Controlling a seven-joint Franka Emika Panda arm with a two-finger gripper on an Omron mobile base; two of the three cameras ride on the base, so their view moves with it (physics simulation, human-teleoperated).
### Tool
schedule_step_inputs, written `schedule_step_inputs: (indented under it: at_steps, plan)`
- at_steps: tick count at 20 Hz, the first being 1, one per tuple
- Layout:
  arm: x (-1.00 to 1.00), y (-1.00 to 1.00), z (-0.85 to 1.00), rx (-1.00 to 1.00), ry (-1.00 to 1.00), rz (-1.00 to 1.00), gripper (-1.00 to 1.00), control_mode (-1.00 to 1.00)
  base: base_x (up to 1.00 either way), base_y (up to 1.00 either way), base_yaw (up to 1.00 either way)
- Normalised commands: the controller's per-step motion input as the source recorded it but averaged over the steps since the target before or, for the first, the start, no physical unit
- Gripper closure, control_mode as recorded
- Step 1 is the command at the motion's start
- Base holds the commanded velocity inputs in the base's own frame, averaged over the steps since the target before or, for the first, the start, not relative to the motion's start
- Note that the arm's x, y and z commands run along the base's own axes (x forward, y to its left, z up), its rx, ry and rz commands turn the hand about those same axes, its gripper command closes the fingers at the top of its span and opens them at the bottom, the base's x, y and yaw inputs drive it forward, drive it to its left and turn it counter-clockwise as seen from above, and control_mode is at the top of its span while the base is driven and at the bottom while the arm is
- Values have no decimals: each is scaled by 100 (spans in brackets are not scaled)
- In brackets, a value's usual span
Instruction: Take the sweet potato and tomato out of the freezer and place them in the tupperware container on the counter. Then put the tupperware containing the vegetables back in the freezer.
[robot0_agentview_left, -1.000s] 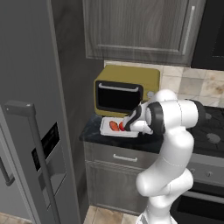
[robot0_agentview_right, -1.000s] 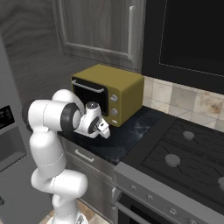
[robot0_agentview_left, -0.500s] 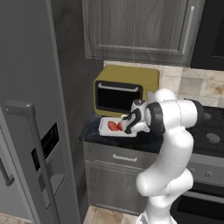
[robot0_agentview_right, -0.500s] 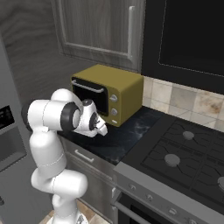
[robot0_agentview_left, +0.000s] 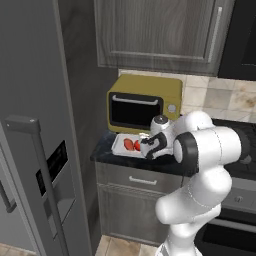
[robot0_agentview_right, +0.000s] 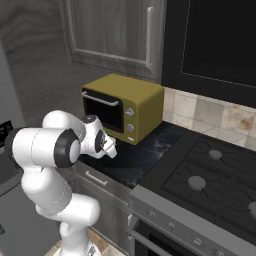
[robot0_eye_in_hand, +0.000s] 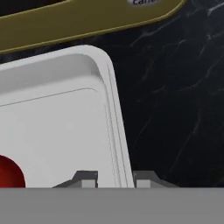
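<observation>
Starting on the left, we've got the freezer (robot0_agentview_left: 35, 130), one tall grey unit with its doors closed and a dark bar handle running down the front. Next over is the black tabletop (robot0_agentview_left: 107, 152), and on it sits one tupperware container (robot0_agentview_left: 120, 146), right in front of the one mustard-yellow microwave (robot0_agentview_left: 144, 102). Inside the container we count two veggies lying side by side: one sweet potato (robot0_agentview_left: 128, 144) and one tomato (robot0_agentview_left: 137, 145), pretty much touching each other. In the hand view a bit of red (robot0_eye_in_hand: 9, 173) peeks in at the lower left of the white tray floor; we can't tell which of the two that is.

Then there's our hand (robot0_agentview_left: 148, 149) down at the container's right end. From the hand view its two fingertips (robot0_eye_in_hand: 87, 178) are apart and sit on either side of the container's right rim (robot0_eye_in_hand: 117, 144), one inside the tray and one out over the dark tabletop (robot0_eye_in_hand: 175, 96). We can't tell if they're actually pressing on it.

Furthest right, the stovetop (robot0_agentview_right: 210, 175) shows three burners.
</observation>
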Motion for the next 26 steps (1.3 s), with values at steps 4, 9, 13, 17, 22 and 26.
schedule_step_inputs:
  at_steps: [4,9,13,17,22,26]
  plan:
    - [-49,0,62,2,-5,-11,100,-100,0,0,0]
    - [-32,-6,62,3,-3,-13,100,-100,0,0,0]
    - [-60,-15,78,8,-1,-11,100,-100,0,0,0]
    - [-94,-16,98,15,0,-5,100,-100,0,0,0]
    - [-100,-13,95,15,0,-1,100,-100,0,0,0]
    - [-100,-5,75,5,-3,0,100,-100,0,0,0]
